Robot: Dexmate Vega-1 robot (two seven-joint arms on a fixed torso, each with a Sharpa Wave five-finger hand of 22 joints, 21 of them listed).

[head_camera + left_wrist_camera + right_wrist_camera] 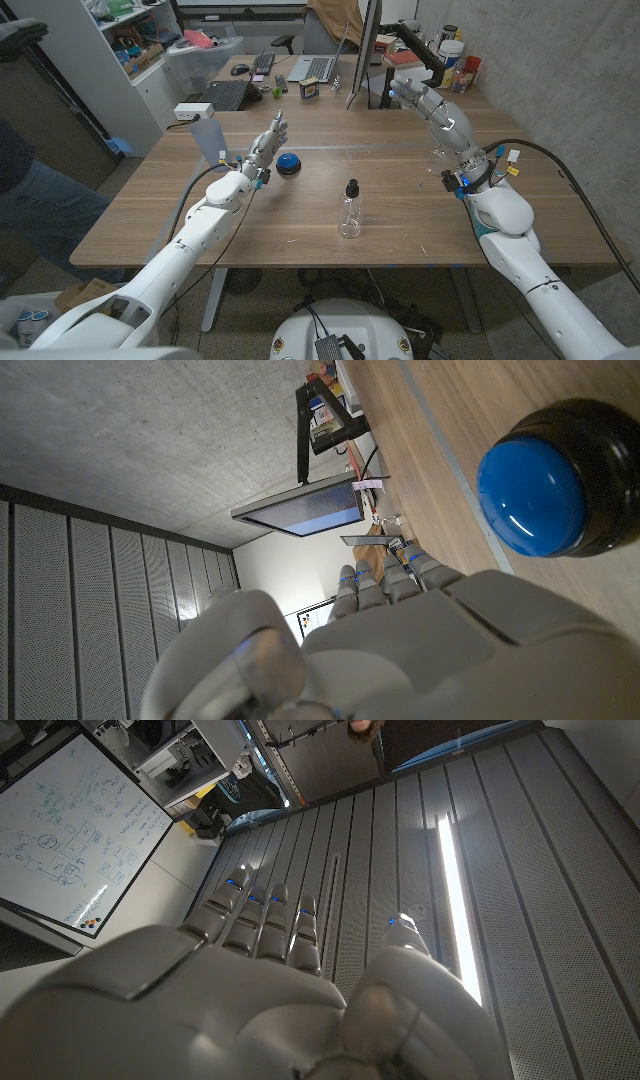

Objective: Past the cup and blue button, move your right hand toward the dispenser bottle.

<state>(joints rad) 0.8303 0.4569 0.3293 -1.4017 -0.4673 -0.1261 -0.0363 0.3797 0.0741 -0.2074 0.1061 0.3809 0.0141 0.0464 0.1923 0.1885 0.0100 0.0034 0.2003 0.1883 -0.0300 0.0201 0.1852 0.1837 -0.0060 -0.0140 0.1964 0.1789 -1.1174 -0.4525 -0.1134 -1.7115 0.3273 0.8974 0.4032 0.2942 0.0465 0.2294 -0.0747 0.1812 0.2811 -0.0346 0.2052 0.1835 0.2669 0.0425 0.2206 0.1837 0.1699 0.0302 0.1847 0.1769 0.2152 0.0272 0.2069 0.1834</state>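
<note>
Item: dispenser bottle point(349, 210). Clear body, black pump top, standing upright near the middle of the wooden table's near edge, its long axis vertical. I took this as my landmark for the rest.

Item: right hand point(432, 108). I had it raised high, beyond the bottle and well to its right, nearer the table's far edge. Fingers apart and extended, holding nothing; in the right wrist view the fingers point(262, 916) lay side by side with the thumb set off from them, pointing at a ribbed ceiling. From those fingers the bottle lay toward me and to my left, and lower. I judged the coming move a sweep down and inward.

Item: left hand point(268, 140). Beyond the bottle and to its left, fingers forward and spread, empty. I judged it somewhat nearer the bottle than the right, though the task names the right.

Item: blue button point(288, 163). Just beside the left hand, beyond-left of the bottle; in the left wrist view it showed as a blue dome in a dark base.

Item: cup point(437, 158). Clear, hard to make out, right of the bottle beside my right forearm. I judged it the likeliest thing to be struck on the way in.
</note>
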